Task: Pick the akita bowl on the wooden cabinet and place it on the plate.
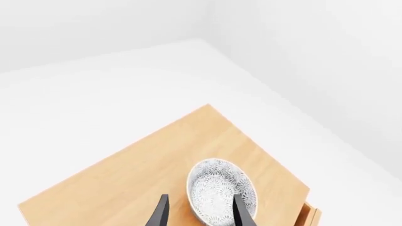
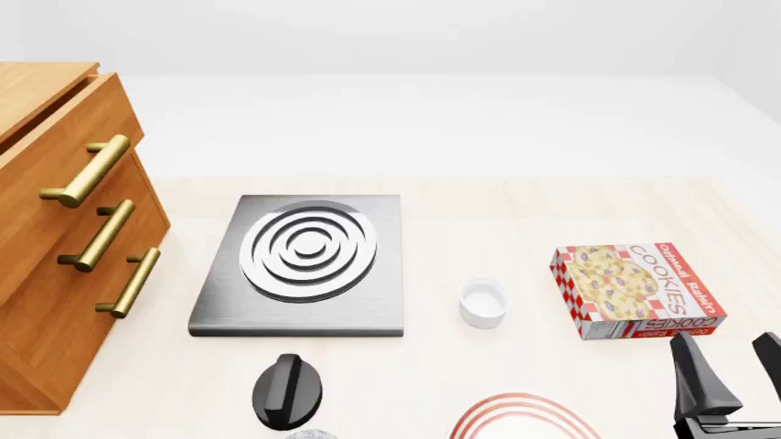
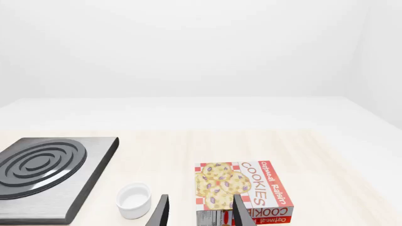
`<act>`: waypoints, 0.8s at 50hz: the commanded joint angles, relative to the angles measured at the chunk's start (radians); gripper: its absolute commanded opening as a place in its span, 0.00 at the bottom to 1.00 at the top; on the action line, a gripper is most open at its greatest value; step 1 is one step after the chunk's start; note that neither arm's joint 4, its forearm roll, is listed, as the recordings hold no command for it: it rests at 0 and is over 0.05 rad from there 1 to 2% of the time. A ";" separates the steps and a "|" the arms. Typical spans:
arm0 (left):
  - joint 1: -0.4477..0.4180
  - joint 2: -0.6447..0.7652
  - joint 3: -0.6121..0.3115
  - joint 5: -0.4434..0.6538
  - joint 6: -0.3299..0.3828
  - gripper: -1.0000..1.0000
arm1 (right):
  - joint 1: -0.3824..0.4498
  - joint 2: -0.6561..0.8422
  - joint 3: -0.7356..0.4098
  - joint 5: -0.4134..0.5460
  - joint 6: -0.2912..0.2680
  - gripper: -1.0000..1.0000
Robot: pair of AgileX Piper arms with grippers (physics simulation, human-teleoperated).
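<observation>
In the left wrist view the akita bowl [image 1: 217,186], whitish-grey with a fine dark pattern, stands upright on the flat top of the wooden cabinet [image 1: 144,165]. My left gripper [image 1: 202,214] is open just above it. One finger crosses the bowl's inside and the other is over bare wood beside it, so the near rim lies between them. The front view shows the cabinet [image 2: 61,229] at the left, with neither the bowl nor the left gripper in frame. The plate [image 2: 518,404] peeks in at the bottom edge. My right gripper [image 2: 732,366] [image 3: 201,214] hangs open and empty at the bottom right.
A grey square stove [image 2: 305,261] sits in the middle, with a small white cup [image 2: 482,302] and a cookie box [image 2: 635,288] to its right. A black rounded part [image 2: 291,391] lies in front of the stove. The cabinet's brass handles [image 2: 86,174] jut out towards the stove.
</observation>
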 commanded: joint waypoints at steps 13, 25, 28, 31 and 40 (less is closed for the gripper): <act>-0.007 0.024 0.028 -0.021 -0.020 1.00 | 0.000 0.000 0.000 0.000 0.000 1.00; -0.009 0.024 0.040 -0.018 -0.024 1.00 | 0.000 0.000 0.000 0.000 0.000 1.00; -0.010 0.026 0.043 -0.022 -0.025 1.00 | 0.000 0.000 0.000 0.000 0.000 1.00; -0.011 0.036 0.039 -0.025 -0.026 1.00 | 0.000 0.000 0.000 0.000 0.000 1.00; -0.012 0.064 0.041 -0.052 -0.029 1.00 | 0.000 0.000 0.000 0.000 0.000 1.00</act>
